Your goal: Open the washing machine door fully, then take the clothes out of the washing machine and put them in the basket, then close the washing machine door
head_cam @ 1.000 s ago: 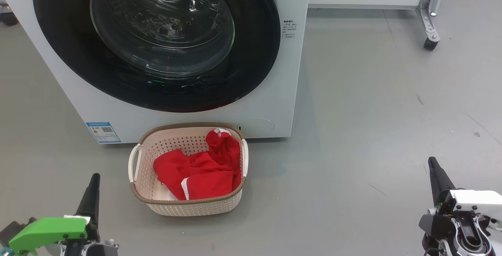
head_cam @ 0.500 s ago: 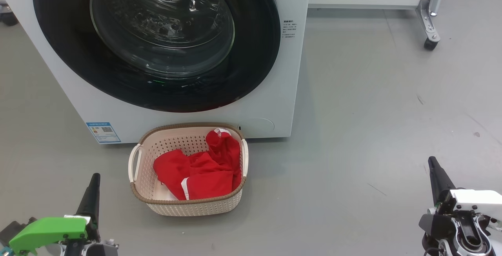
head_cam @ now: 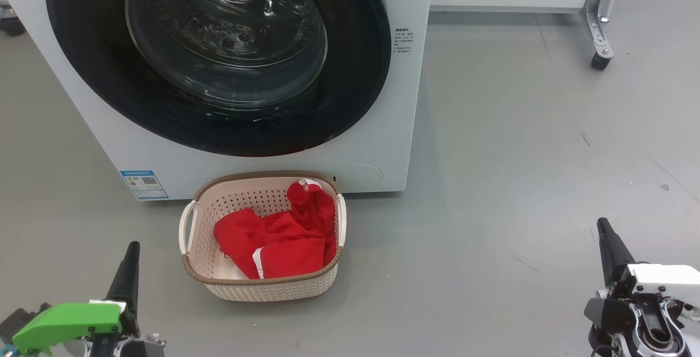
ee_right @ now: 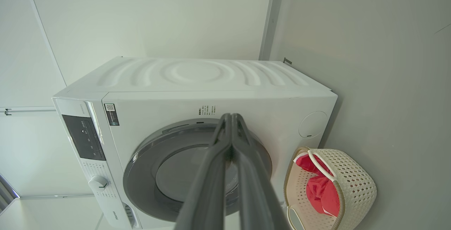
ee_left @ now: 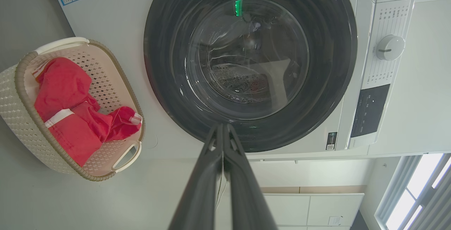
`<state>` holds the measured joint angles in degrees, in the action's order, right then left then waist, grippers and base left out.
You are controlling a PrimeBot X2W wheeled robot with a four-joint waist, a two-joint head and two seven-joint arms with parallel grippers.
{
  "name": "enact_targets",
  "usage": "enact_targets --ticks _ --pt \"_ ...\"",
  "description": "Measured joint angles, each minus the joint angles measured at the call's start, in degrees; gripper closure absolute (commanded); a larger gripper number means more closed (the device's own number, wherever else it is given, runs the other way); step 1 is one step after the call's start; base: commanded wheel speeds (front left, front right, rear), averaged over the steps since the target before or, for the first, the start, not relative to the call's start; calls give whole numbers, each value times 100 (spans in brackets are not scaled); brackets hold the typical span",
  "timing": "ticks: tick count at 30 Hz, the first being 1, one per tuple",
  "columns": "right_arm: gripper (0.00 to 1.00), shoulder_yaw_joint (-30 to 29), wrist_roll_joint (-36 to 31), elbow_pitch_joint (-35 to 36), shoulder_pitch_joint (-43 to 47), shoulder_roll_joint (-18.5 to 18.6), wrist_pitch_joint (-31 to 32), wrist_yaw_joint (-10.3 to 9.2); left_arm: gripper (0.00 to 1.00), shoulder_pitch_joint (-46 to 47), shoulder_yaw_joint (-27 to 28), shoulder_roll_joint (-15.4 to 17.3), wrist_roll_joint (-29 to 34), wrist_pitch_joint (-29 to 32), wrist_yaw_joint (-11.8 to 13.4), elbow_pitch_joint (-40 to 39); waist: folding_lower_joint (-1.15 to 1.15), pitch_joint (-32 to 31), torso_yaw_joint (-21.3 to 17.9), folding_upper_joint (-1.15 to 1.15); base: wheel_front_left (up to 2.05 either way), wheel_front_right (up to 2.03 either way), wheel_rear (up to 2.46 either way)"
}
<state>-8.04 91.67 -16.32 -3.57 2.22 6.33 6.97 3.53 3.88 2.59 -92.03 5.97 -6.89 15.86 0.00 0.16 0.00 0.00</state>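
Observation:
The white washing machine (head_cam: 394,127) stands ahead with its black-rimmed glass door (head_cam: 219,56) flat against the front, also seen as the washing machine door (ee_left: 250,61) and door (ee_right: 197,170) from the wrists. Red clothes (head_cam: 279,236) with white trim lie inside the cream basket (head_cam: 262,288) on the floor before the machine; the same basket (ee_left: 21,124) and basket (ee_right: 352,187) show in the wrist views. My left gripper (head_cam: 131,247) rests shut at the lower left, left of the basket, holding nothing. My right gripper (head_cam: 601,224) rests shut at the lower right, empty.
Grey floor (head_cam: 519,154) spreads to the right of the machine. A white cabinet on a wheeled metal leg (head_cam: 599,45) stands at the back right. The machine's control panel and knob (ee_left: 389,47) sit beside the door.

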Motion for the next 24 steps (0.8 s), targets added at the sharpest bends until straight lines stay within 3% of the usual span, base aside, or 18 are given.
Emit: enact_targets --ticks 24 --pt "100 2 1 12 -1 0 0 0 100 1 4 -1 0 0 0 0 0 0 0 0 0 0 0"
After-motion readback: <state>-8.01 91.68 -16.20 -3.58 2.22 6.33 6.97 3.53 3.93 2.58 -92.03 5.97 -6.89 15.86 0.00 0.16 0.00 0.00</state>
